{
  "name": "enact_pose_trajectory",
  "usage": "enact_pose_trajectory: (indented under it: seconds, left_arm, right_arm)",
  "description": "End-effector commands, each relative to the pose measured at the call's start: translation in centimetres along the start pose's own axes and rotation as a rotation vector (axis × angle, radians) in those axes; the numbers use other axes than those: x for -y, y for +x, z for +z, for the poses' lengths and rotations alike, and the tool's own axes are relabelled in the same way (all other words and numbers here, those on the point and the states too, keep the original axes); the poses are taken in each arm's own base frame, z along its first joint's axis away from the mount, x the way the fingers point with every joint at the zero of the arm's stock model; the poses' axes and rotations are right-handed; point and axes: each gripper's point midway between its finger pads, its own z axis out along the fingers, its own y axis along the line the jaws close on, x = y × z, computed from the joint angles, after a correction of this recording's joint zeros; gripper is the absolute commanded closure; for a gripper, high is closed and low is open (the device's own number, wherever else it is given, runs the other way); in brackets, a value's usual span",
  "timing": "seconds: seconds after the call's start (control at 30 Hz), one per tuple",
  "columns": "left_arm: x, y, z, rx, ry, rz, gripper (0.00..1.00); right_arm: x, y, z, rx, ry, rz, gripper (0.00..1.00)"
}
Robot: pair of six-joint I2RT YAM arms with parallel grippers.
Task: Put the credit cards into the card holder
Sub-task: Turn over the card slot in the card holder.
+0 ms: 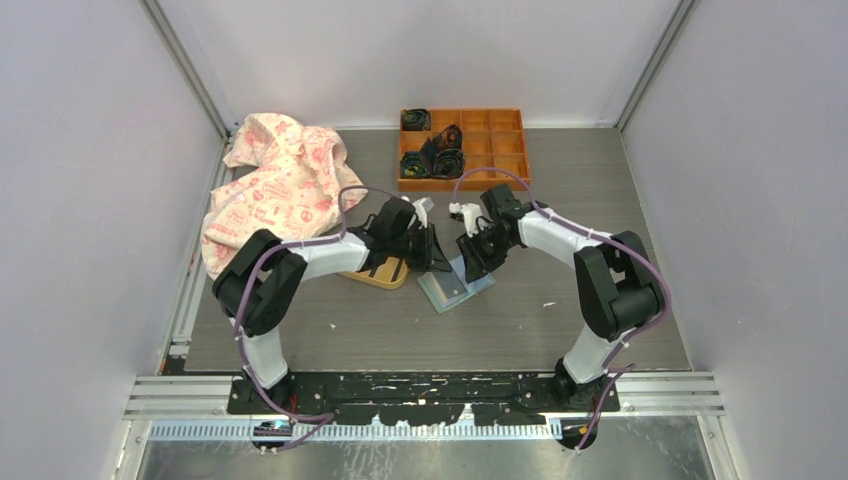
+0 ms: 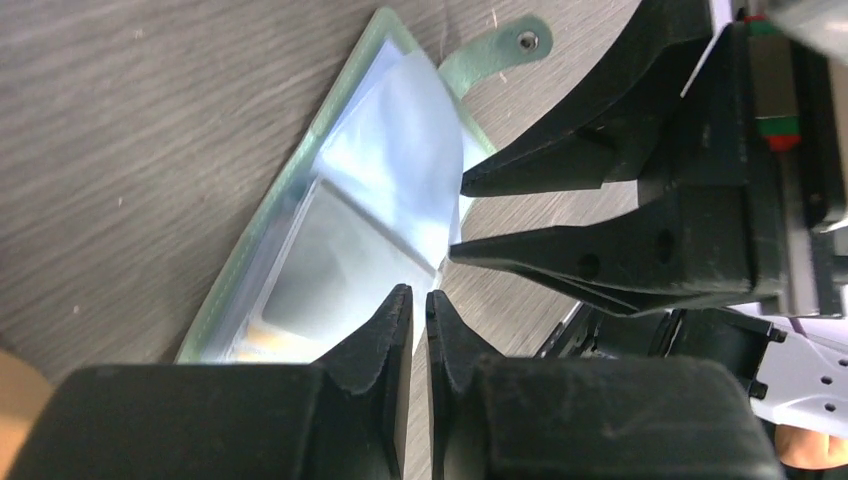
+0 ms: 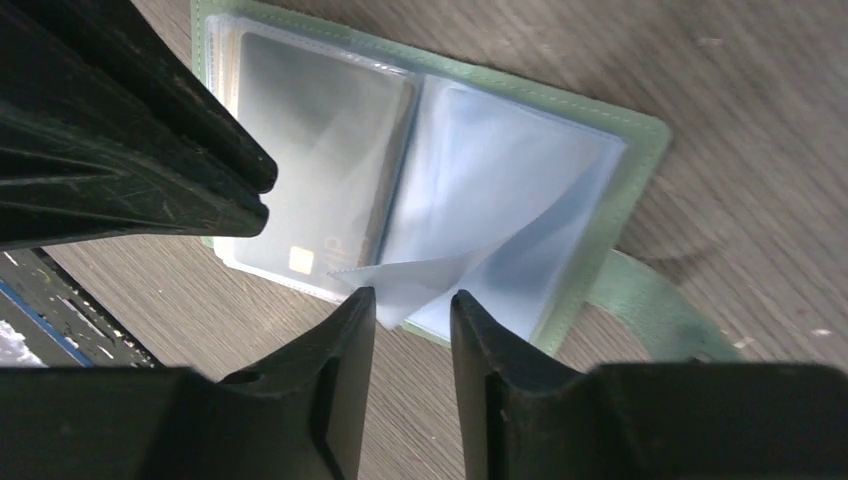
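Both arms reach inward, wrists tipped down over the pale mint-green folding card holder (image 1: 455, 287), which lies open on the grey worktop (image 1: 600, 190). The left pincer (image 2: 420, 305) is clenched almost tight at its edge. The right pincer (image 3: 412, 305) stands released at the corner of a lifted clear sleeve (image 3: 480, 190).

The top camera looked down from the near side over the whole table (image 1: 600, 185). Both wrist cameras sat close above the holder (image 3: 500, 170); all three views shared it.
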Motion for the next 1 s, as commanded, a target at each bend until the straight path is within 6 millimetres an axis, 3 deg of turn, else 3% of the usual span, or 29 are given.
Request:
enact_pose_trajectory:
  seconds: [0.0, 0.17, 0.27, 0.37, 0.43, 0.53, 0.73, 0.83, 0.97]
  left_arm:
    - [0.7, -1.3, 1.1, -0.005, 0.017, 0.031, 0.9]
    - [0.9, -1.1, 2.8, -0.043, 0.018, 0.039, 0.9]
    - [0.5, -0.8, 3.4, -0.054, 0.004, 0.04, 0.9]
    - [-0.4, -0.3, 3.2, -0.051, -0.024, 0.042, 0.91]
    - [-1.1, 0.2, 2.5, -0.043, -0.048, 0.044, 0.91]
    - [-1.2, 0.5, 1.2, -0.018, -0.058, 0.057, 0.91]
    - [0.7, -0.4, -3.2, 0.082, -0.058, 0.146, 0.9]
    - [1.1, -0.7, -6.0, 0.13, -0.092, 0.226, 0.89]
    - [-0.3, -1.8, -10.1, 0.222, -0.196, 0.323, 0.87]
  right_arm:
    - [0.8, -2.7, -3.2, 0.102, 0.012, 0.017, 0.57]
    - [2.0, -3.9, -6.7, 0.213, 0.111, -0.031, 0.5]
    - [0.8, -4.3, -7.5, 0.276, 0.072, -0.081, 0.51]
    - [-1.3, -4.4, -7.0, 0.31, -0.047, -0.094, 0.56]
    - [-1.9, -4.3, -5.9, 0.291, -0.092, -0.069, 0.69]
    - [-1.7, -3.8, -3.5, 0.205, -0.077, -0.033, 0.77]
    - [-0.9, -2.4, 0.4, 0.057, -0.018, 0.001, 0.8]
    - [-1.7, -2.3, 0.8, 0.038, -0.044, -0.018, 0.8]
    - [-1.9, -3.2, -1.0, 0.069, -0.02, -0.081, 0.79]
